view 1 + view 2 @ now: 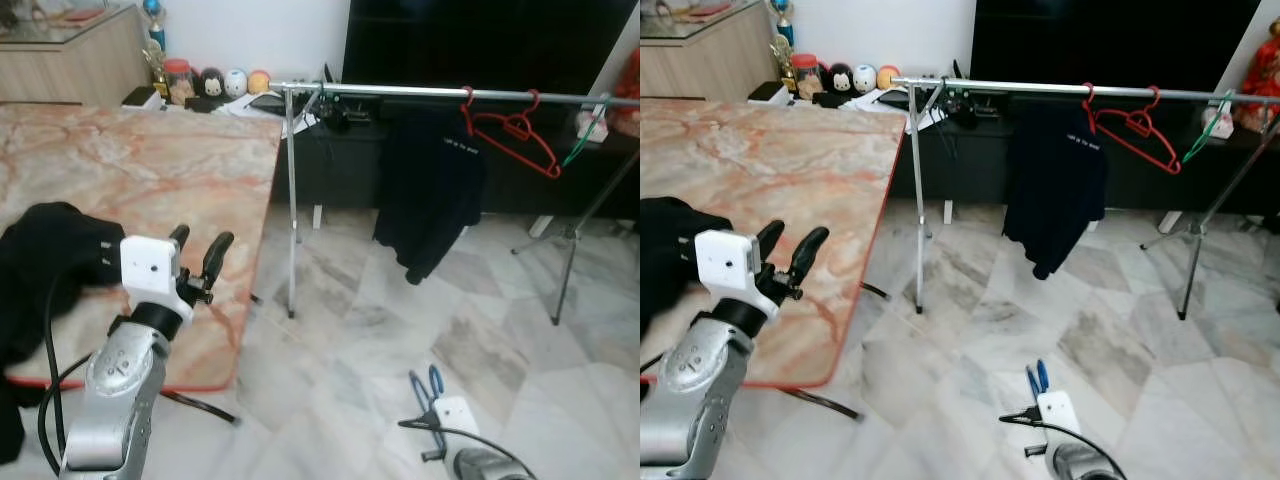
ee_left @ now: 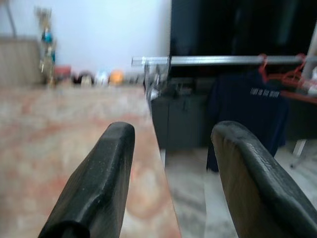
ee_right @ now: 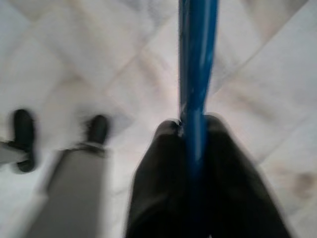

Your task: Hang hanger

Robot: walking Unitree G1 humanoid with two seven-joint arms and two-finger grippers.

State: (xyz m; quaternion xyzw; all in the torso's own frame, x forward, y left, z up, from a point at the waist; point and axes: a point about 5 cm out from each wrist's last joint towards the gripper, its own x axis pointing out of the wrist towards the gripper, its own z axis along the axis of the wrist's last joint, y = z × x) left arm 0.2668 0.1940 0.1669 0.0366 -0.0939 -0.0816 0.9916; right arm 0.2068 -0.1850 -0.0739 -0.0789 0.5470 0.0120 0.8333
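Observation:
A blue hanger is pinched between the black fingers of my right gripper, which is shut on it. That gripper hangs over the floor at about the height of the table top, well below the silver clothes rail. Two red hangers and a black T-shirt hang on the rail. My left gripper is open and holds nothing. It is raised over the front corner of the marble table, pointing toward the rail.
A black garment lies on the table beside my left arm. The rail's legs and a tripod stand rest on the tiled floor. A dark TV cabinet is behind the rail. Small figurines line the wall.

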